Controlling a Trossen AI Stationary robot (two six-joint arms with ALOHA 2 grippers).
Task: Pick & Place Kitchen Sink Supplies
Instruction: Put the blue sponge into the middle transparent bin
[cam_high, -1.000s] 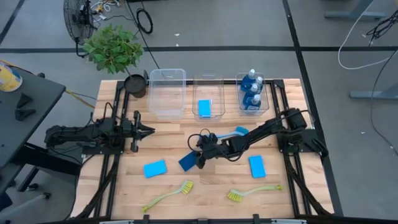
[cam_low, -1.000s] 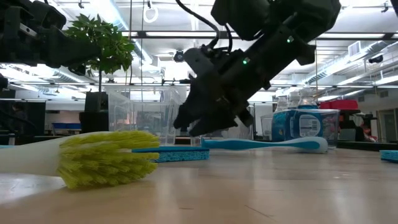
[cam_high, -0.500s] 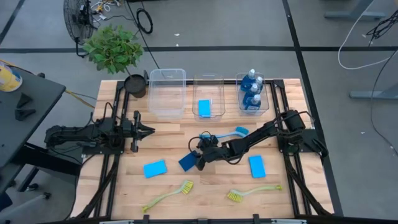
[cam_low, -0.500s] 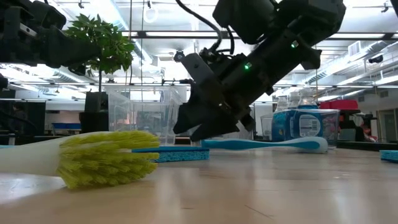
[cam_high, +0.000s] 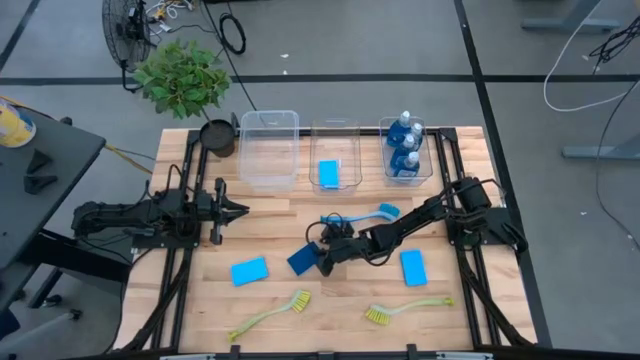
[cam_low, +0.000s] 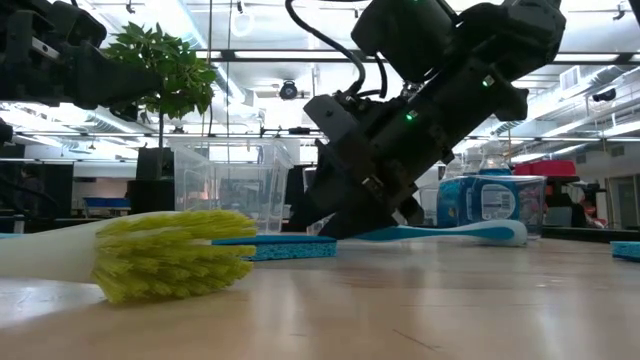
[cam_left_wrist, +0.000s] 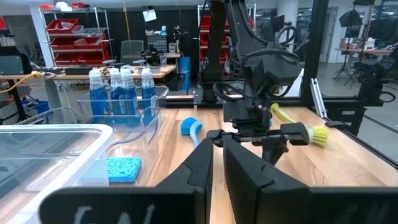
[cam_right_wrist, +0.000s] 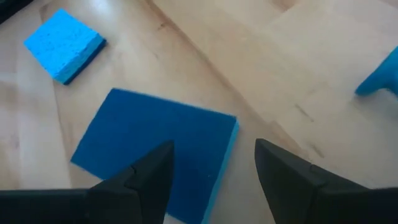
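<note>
My right gripper (cam_high: 320, 259) (cam_right_wrist: 211, 169) is open and low over the dark blue sponge (cam_high: 303, 260) (cam_right_wrist: 155, 146), which lies flat on the wood. One finger stands over the sponge's right edge and the other over bare table. In the low view the right gripper (cam_low: 322, 222) tips steeply down beside the dark sponge (cam_low: 275, 246). Two lighter sponges (cam_high: 249, 270) (cam_high: 413, 267), a blue brush (cam_high: 362, 215) and two yellow-green brushes (cam_high: 270, 313) (cam_high: 405, 309) lie on the table. My left gripper (cam_high: 243, 210) (cam_left_wrist: 219, 142) waits shut at the table's left. My right gripper straddles the dark sponge's right edge (cam_right_wrist: 229, 140) from above, slanting in from the table's right. Whether a finger touches the sponge, I cannot tell.
Three clear bins stand along the far edge. The left bin (cam_high: 268, 150) holds nothing, the middle bin (cam_high: 350, 150) a light blue sponge (cam_high: 328, 173), the right bin (cam_high: 425, 172) the blue bottles (cam_high: 404, 143). A potted plant (cam_high: 185, 78) stands at the far left corner.
My right gripper has come down toward the table and a little toward its near edge, tipping more steeply, and now stands low over the dark sponge. The sponge has stayed in place.
</note>
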